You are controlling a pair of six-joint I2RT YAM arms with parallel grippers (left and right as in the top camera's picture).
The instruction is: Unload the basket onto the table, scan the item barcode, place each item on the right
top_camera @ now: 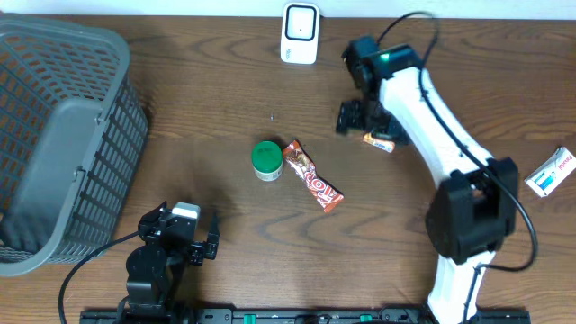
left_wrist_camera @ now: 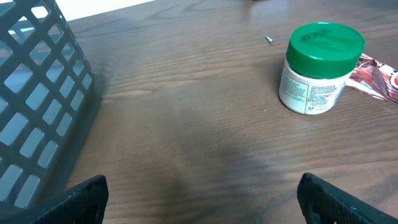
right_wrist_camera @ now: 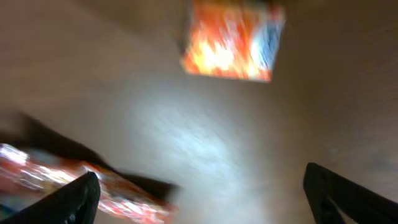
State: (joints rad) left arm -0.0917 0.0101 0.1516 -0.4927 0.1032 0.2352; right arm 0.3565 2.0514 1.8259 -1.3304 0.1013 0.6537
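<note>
- Firstly, far left: a grey slatted basket [top_camera: 63,135] stands on the brown wooden table [top_camera: 207,99]. Its wall fills the left edge of the left wrist view.
- Low and left of centre: the left gripper [top_camera: 205,241] rests near the table's front edge, just right of the basket. Its fingers sit at opposite bottom corners of the wrist view, so the jaws stand wide, with only bare wood between them.
- Centre: a small white jar with a green lid [top_camera: 266,160] stands upright. A candy bar [top_camera: 313,175] in a red wrapper lies slantwise, its upper end just beside the jar.
- Top centre: a white scanner [top_camera: 300,33] sits at the table's far edge, well apart from everything else.
- Right of centre: the right gripper [top_camera: 353,117] points down over the table, jaws spread wide and holding nothing. The wrist view is blurred.
- Just beside it: an orange packet [top_camera: 379,141] lies on the wood, partly under the white arm. In the wrist view it lies beyond the fingertips, not between them.
- Far right: a white and blue box [top_camera: 551,171] lies near the table's edge.
</note>
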